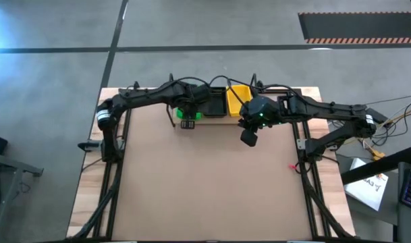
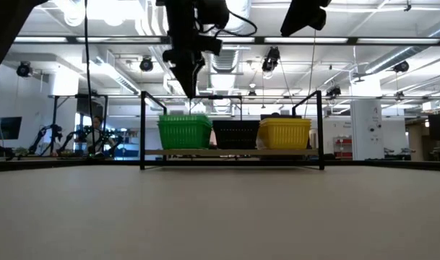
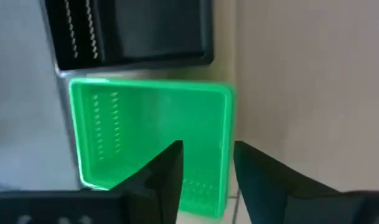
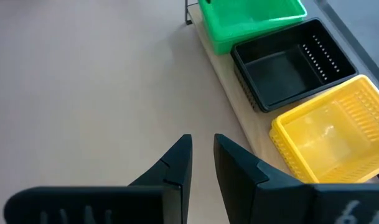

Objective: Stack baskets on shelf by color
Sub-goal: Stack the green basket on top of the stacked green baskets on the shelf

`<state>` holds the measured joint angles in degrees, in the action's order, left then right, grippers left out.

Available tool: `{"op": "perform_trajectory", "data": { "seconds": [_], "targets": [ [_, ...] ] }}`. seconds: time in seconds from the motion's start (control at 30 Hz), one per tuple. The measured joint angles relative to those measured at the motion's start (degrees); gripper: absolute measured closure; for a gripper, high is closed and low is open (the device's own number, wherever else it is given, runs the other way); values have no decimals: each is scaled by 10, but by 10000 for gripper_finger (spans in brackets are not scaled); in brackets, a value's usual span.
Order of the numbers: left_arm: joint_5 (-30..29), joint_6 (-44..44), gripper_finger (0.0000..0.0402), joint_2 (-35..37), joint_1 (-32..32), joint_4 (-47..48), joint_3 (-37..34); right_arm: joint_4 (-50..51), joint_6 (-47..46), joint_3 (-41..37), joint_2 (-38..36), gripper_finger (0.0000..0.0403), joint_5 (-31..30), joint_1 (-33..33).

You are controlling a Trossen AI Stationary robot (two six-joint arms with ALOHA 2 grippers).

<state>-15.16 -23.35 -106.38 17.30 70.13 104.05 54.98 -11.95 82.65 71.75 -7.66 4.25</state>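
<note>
The shelf (image 2: 230,152), a light board with black wire end frames, stands at the table's far edge. On it, left to right in the low view, sit a green basket (image 2: 185,132), a black basket (image 2: 236,134) and a yellow basket (image 2: 285,133). My left gripper (image 3: 208,155) hangs open above the green basket's (image 3: 145,124) near wall, clear of it in the low view (image 2: 189,90). My right gripper (image 4: 201,146) is open by a narrow gap, raised over bare table in front of the yellow basket (image 4: 329,127), holding nothing.
The brown tabletop (image 1: 205,182) in front of the shelf is bare board. Both arms reach in from the table's sides to its far edge. The shelf's wire frames (image 2: 142,130) rise above the baskets at both ends.
</note>
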Motion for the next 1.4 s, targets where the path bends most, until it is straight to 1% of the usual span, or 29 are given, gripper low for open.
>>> {"op": "perform_trajectory", "data": {
  "seconds": [0.17, 0.27, 0.37, 0.5, 0.6, 0.7, 0.93, 1.17, 1.4],
  "targets": [
    [71, 1, 245, 9, 0, 29, 23, 0, 2, 0, 1, 344, 0, 0],
    [91, 1, 233, 9, 0, 34, 16, 0, 5, 0, 5, 344, 0, 0],
    [91, -15, 231, 7, 0, 30, -5, 0, 6, 0, 7, 344, 0, 0],
    [86, -30, 231, 2, 0, -14, -42, -1, 6, 0, 8, 344, 0, 0],
    [64, -32, 232, 3, 0, -54, -63, -3, 5, 0, 8, 344, 0, 0],
    [47, -53, 242, 3, 1, -79, -80, -4, 5, 0, 8, 344, 0, 0],
    [42, -71, 269, 3, 8, -136, -94, -4, 4, 0, 8, 344, 0, 0],
    [42, -76, 274, 3, 24, -188, -116, -4, -1, 0, 8, 344, 0, 0],
    [27, -70, 275, 16, 22, -180, -93, -5, -1, 0, 8, 344, 0, 0]
  ]
}}
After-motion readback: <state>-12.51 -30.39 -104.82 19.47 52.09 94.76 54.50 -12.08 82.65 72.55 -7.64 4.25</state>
